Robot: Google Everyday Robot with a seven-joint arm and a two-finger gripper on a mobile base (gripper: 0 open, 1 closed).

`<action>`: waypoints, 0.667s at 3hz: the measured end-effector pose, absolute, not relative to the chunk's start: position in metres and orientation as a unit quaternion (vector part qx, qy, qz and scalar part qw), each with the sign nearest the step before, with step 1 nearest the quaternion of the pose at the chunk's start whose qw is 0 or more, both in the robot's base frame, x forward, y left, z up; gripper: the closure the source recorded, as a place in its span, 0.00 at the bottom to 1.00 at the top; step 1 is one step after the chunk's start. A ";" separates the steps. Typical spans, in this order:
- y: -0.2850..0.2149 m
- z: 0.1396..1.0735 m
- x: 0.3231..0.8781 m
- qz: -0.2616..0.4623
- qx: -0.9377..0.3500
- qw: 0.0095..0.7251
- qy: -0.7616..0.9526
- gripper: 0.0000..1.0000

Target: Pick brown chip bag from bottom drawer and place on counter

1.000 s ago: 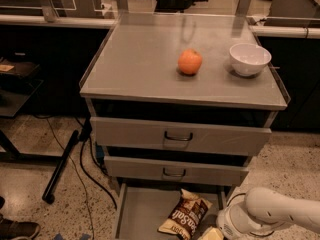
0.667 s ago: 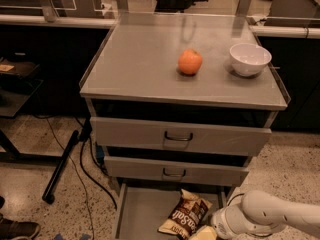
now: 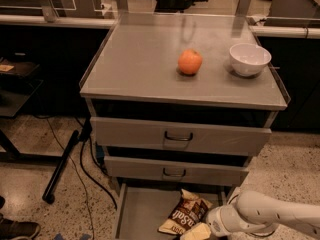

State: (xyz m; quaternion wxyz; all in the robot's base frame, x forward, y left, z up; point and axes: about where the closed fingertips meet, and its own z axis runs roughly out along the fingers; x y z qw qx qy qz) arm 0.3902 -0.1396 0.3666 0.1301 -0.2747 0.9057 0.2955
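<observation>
Half the gripper point(image 3: 198, 232) is cut off at the view's lower edge, just beside the bag point(image 3: 180, 218) in the bottom drawer point(image 3: 137, 215); whether it grips, I cannot tell.

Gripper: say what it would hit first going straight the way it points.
The gripper, low at the front right of the bottom drawer, points left. First in line looks to be the chip bag, right beside it. Depth is unclear, so it may instead skim past the bag's near edge.

Crinkly brown chip bag point(image 3: 184, 215) in open bottom drawer point(image 3: 136, 215), gripper point(image 3: 196, 231) at its lower edge, counter point(image 3: 142, 59) above.
</observation>
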 end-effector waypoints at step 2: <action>-0.153 0.303 0.398 0.265 -0.191 0.132 0.936 0.00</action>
